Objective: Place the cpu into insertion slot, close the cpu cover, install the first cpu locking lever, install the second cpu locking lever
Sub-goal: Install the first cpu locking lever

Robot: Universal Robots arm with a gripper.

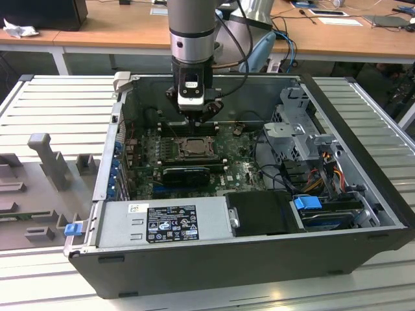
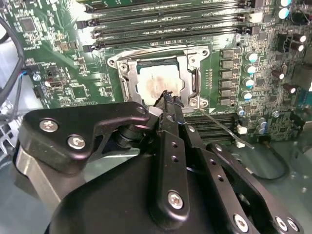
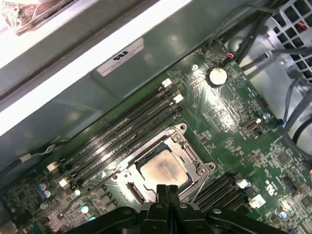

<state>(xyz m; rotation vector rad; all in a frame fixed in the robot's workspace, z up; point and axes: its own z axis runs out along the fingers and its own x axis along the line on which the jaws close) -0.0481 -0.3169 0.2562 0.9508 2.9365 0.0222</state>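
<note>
Cpu sits in the slot in the exterior view, gripper just above the slot; in both wrist views the cover frames it, the fingers pressed together, empty, over the slot's edge.

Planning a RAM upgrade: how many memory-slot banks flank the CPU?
2: the wall-side bank lies between the cpu and the case wall; the other bank lies across the cpu, partly hidden behind the gripper.
</note>
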